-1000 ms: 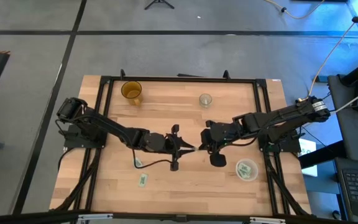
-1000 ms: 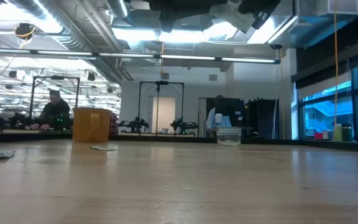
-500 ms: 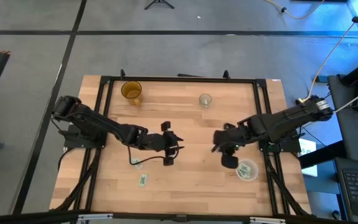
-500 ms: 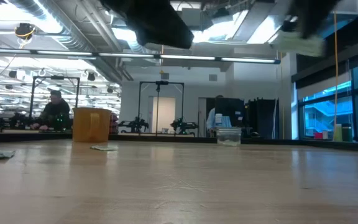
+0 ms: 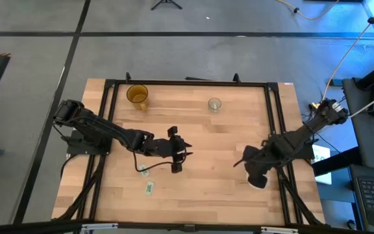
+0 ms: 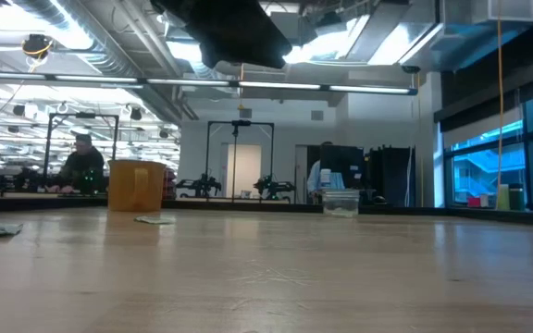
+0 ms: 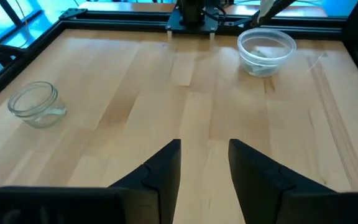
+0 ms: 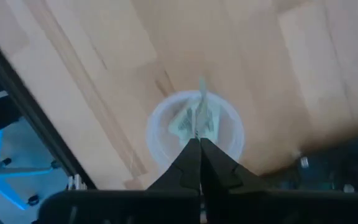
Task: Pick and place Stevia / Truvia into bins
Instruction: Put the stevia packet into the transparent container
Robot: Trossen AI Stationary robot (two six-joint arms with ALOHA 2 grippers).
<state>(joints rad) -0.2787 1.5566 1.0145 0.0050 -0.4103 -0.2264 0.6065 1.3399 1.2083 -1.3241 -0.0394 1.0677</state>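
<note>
Sachet pinched edge-on in the right claw, whose fingers are pressed tight together on it. Straight below that claw stands the round clear bin, with a few green-printed sachets already lying inside. The left claw hangs over mid-bench with its fingers spread apart and nothing between them. Just behind the left claw, toward its own arm, two loose sachets lie flat on the wood: one close by, the other a little farther off. Well ahead of it sits a small clear jar, and an amber cup stands near the far edge.
</note>
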